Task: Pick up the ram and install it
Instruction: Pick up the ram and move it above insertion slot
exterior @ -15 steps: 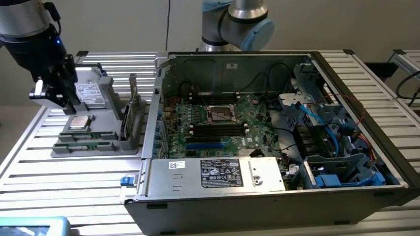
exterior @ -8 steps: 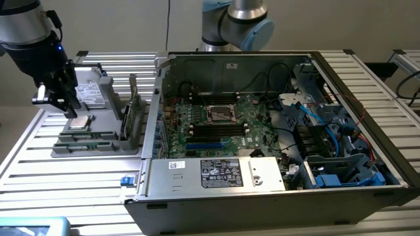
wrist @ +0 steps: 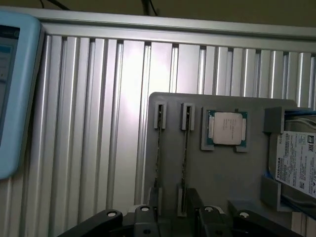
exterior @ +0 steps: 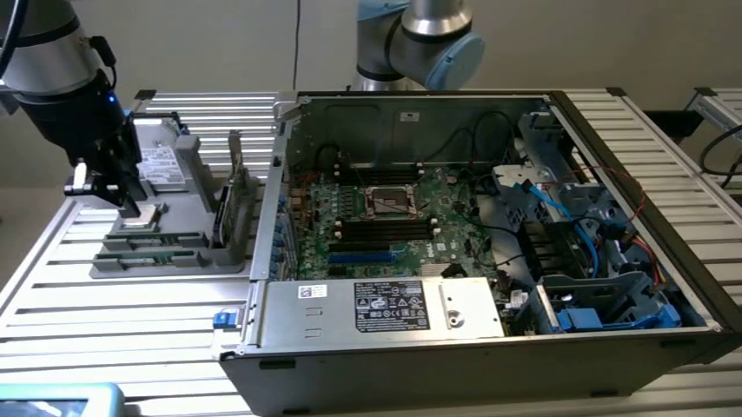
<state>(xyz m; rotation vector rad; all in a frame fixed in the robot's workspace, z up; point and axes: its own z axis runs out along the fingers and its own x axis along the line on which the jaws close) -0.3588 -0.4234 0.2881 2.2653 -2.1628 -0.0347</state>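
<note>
Two ram sticks stand on edge in the slots of a grey holder (wrist: 217, 177), one (wrist: 158, 148) beside the other (wrist: 184, 148). In the exterior view they are thin green strips (exterior: 149, 243) at the holder's (exterior: 174, 261) near end, at the exterior view's left. My gripper (exterior: 125, 208) hangs just above the holder, over that end. In the wrist view its dark fingers (wrist: 145, 219) stand apart, the gripper (wrist: 175, 217) open and holding nothing, with one stick's end lying between them. The open computer case (exterior: 464, 347) holds the motherboard (exterior: 383, 217) with its dark memory slots (exterior: 383, 230).
A square silver processor (wrist: 227, 128) and a silver hard drive (wrist: 298, 163) also sit in the holder. An upright card (exterior: 238, 208) stands in the holder, at its side nearest the case. A light-blue device (wrist: 12, 94) lies on the ribbed metal table (wrist: 98, 123). A second arm's base (exterior: 412, 43) stands behind the case.
</note>
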